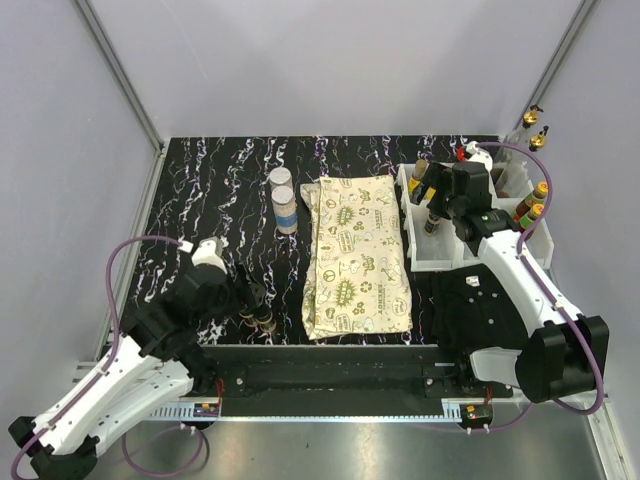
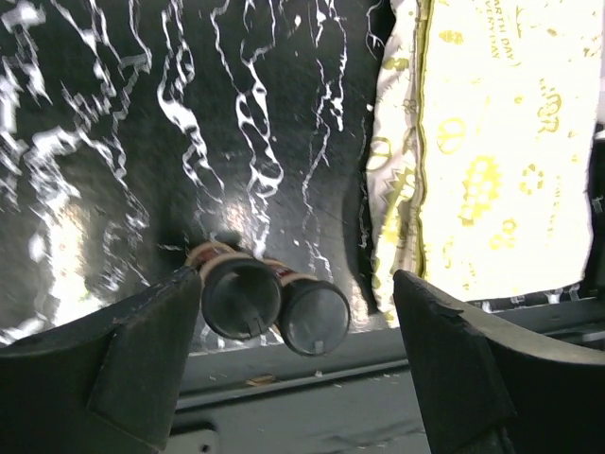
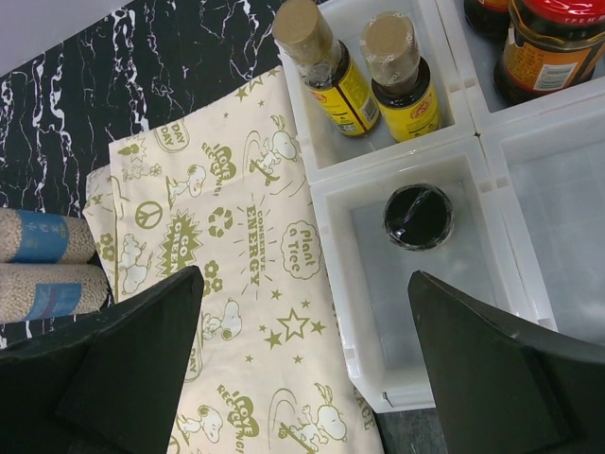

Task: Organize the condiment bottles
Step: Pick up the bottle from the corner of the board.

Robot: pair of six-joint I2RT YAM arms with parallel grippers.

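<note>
Holding our left hand wide open, we had two black-capped bottles between its fingers; our right hand hung open and empty over a white bin.

Two dark-capped condiment bottles, touching

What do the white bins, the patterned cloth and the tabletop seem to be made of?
White bins: likely plastic, smooth translucent walls. Patterned cloth: probably fabric, matte, folded edges, printed cartoons. Tabletop: glossy black with white marble-like veins; stone or film unclear.
</note>
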